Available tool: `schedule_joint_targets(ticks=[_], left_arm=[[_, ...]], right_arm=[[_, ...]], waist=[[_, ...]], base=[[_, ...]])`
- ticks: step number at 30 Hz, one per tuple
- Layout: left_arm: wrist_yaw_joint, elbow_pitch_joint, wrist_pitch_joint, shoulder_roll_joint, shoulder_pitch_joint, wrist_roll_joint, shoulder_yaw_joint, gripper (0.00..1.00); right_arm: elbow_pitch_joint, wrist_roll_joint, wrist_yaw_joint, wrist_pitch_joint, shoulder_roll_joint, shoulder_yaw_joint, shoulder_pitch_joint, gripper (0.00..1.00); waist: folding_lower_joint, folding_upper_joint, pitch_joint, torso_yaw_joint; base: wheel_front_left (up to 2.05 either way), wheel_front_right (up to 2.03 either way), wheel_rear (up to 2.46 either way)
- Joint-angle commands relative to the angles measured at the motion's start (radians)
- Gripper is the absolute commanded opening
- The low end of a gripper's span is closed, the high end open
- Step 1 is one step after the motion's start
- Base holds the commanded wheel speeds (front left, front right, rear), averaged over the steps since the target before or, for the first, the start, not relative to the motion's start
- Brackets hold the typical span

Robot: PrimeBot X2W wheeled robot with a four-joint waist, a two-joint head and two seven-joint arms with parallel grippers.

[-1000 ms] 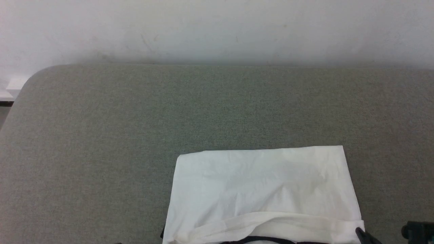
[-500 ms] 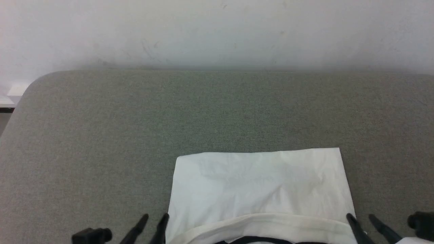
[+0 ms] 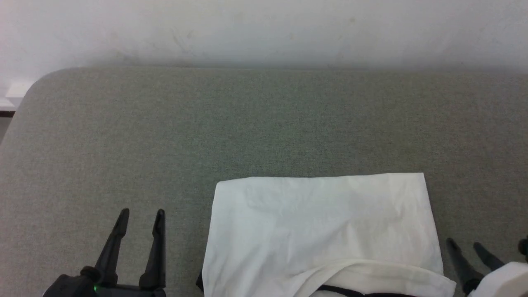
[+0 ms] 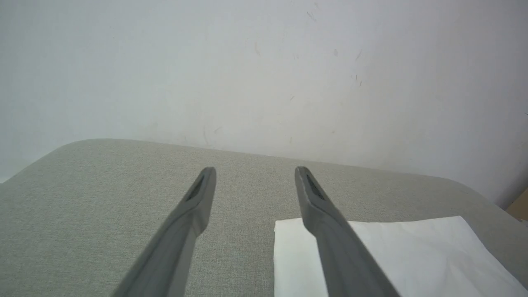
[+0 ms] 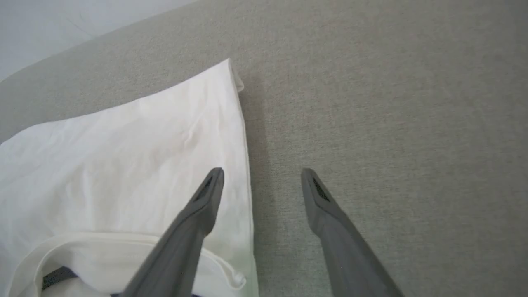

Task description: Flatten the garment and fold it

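Note:
The garment (image 3: 321, 227) lies folded into a white rectangle on the grey padded surface (image 3: 247, 123), low and right of centre in the head view. A strip of black trim (image 3: 342, 292) peeks from under its near folded edge. My left gripper (image 3: 142, 214) stands open over bare fabric left of the garment, nothing between its fingers. My right gripper (image 3: 464, 245) is open just off the garment's right edge. In the right wrist view the garment (image 5: 123, 156) lies left of that gripper (image 5: 262, 173); in the left wrist view the garment (image 4: 392, 251) lies right of my gripper (image 4: 253, 171).
A white wall (image 3: 264, 29) rises directly behind the surface's far edge. The surface's rounded far-left corner (image 3: 37, 86) drops off toward a pale floor strip. Bare grey fabric stretches beyond and to the left of the garment.
Both grippers have come up into the head view, the left rising well beside the garment. The head camera shifted slightly. The near folded edge of the garment has settled differently.

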Motion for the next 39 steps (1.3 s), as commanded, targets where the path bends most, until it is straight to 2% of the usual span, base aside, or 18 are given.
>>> schedule_joint_targets(ticks=[1,8,16,17,18,19,20,28,32,39], left_arm=[[0.004,0.003,-0.005,-0.002,-0.015,0.010,-0.004,1.00],[-0.006,0.026,-0.002,-0.009,-0.052,0.022,-0.031,1.00],[-0.016,0.047,0.008,-0.012,-0.075,0.012,-0.045,1.00],[-0.017,0.049,0.008,-0.013,-0.076,0.010,-0.047,1.00],[-0.018,0.052,0.009,-0.014,-0.078,0.008,-0.048,1.00],[-0.020,0.055,0.011,-0.014,-0.080,0.005,-0.051,1.00],[-0.023,0.059,0.012,-0.015,-0.082,0.003,-0.053,1.00],[-0.027,0.081,0.018,-0.012,-0.076,-0.007,-0.061,1.00],[-0.025,0.082,0.020,-0.007,-0.062,-0.010,-0.060,1.00],[-0.020,0.078,0.027,0.010,-0.047,-0.003,-0.062,1.00]], right_arm=[[0.016,0.011,-0.001,0.005,0.004,0.009,-0.019,1.00],[0.154,0.005,-0.001,0.024,0.005,0.039,-0.097,1.00],[0.238,-0.005,-0.001,0.120,0.005,0.114,-0.139,1.00],[0.250,-0.004,-0.001,0.130,0.005,0.119,-0.142,0.96],[0.260,-0.005,-0.001,0.132,0.005,0.119,-0.147,0.49],[0.272,-0.008,-0.001,0.132,0.005,0.119,-0.152,0.22],[0.284,-0.011,-0.001,0.132,0.005,0.118,-0.156,0.00],[0.323,-0.039,-0.001,0.043,0.005,0.054,-0.191,0.00],[0.294,-0.112,-0.001,0.021,0.004,-0.040,-0.199,0.00],[0.223,-0.206,-0.001,0.021,-0.050,-0.214,-0.163,0.00]], waist=[[-0.0001,0.0000,0.020,0.015],[-0.0001,0.0000,0.071,0.060],[-0.0001,0.0000,0.089,0.080],[-0.0001,0.0000,0.088,0.080],[-0.0001,0.0000,0.086,0.080],[-0.0001,0.0000,0.084,0.080],[-0.0001,0.0000,0.081,0.079],[-0.0001,0.0000,0.038,0.057],[-0.0001,0.0000,0.021,0.040],[-0.0001,0.0000,0.002,0.019]], base=[[0.00,0.00,0.00],[0.00,0.00,0.00],[0.00,0.00,0.00],[0.00,0.00,0.00],[0.00,0.00,0.00],[0.00,0.00,0.00],[0.00,0.00,0.00],[0.00,0.00,0.00],[0.00,0.00,0.00],[0.00,0.00,0.00]])
